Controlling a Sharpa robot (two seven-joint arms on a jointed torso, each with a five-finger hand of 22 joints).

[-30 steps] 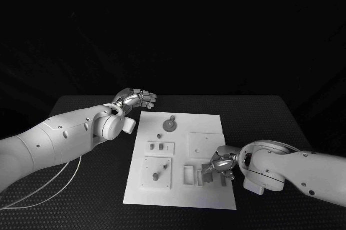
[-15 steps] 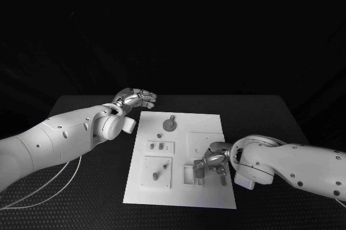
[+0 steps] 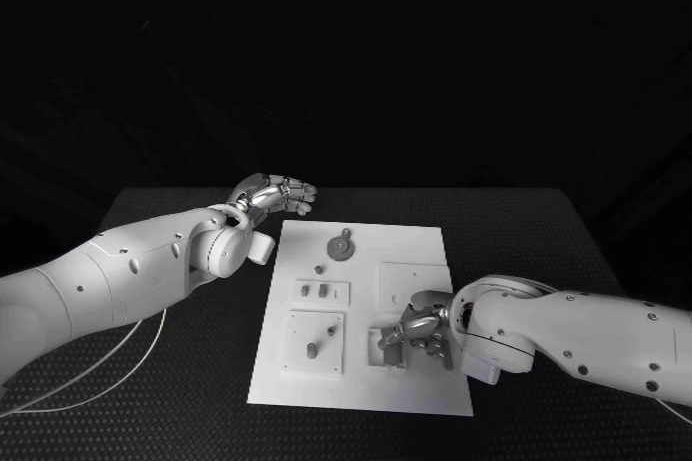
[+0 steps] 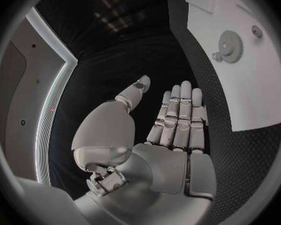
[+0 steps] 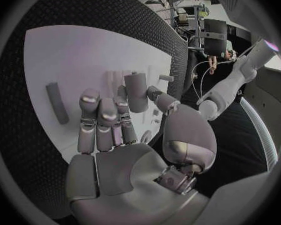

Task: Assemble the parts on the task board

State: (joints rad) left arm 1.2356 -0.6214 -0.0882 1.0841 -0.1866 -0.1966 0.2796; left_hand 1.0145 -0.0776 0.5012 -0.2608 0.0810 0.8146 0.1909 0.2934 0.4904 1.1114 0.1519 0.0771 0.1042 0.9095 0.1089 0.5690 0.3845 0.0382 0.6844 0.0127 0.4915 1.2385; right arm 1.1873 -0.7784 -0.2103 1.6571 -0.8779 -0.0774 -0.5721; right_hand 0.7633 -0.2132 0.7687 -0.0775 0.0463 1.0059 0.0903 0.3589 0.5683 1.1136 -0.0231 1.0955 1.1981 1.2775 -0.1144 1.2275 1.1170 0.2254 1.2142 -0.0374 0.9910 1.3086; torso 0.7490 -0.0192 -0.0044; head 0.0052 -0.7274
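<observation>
Here the right hand (image 3: 418, 329) pinches a small grey cylindrical part (image 5: 135, 91) above the white task board (image 3: 411, 251).

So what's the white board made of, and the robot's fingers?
The task board looks like smooth matte white plastic, flat with moulded raised blocks, though painted metal is possible. The right hand's fingers look like polished metal: silvery, with bright glints.

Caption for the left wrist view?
Left hand open above the black table, beside the task board and its gear.
</observation>
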